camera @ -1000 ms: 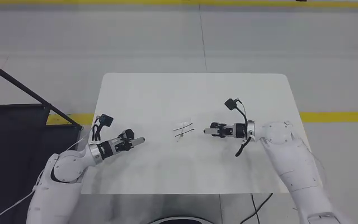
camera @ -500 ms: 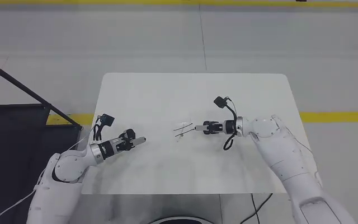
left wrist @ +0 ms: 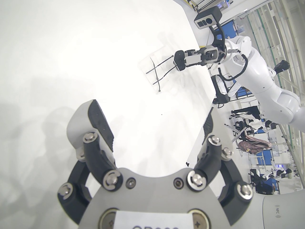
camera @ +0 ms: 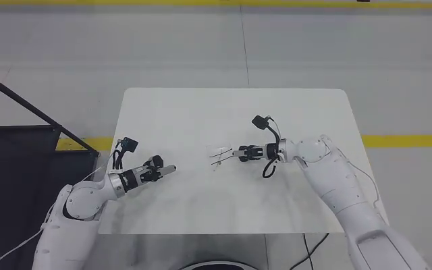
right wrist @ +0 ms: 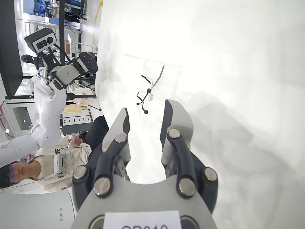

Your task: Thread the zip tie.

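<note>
Zip ties (camera: 223,160) sit unthreaded above the bench (camera: 202,115) as we size up a job that, in our judgement, has not got past its opening approach. Nearest the robot, at about 8 o'clock from the bench's middle, the left pincer (left wrist: 152,110) hangs well above the white surface. Its pads (left wrist: 100,122) are spread wide and hold nothing, well apart from the work.

Farther in, close to the middle, the thin black ties are held up off the bench by a clear stand (left wrist: 146,66). Each is open-ended, with no tail passed through a head as far as we can make out. Just at 3 o'clock of them sits the right pincer (camera: 236,154), pointed toward 9 o'clock, its jaws parted a modest way and empty. From its own wrist camera the ties show ahead of the fingertips, not between them, and we cannot tell whether a tip touches a tie.

By our reading every step is yet to do: a tie must be picked up, its tail lined up with its head, and the tail pushed through.
</note>
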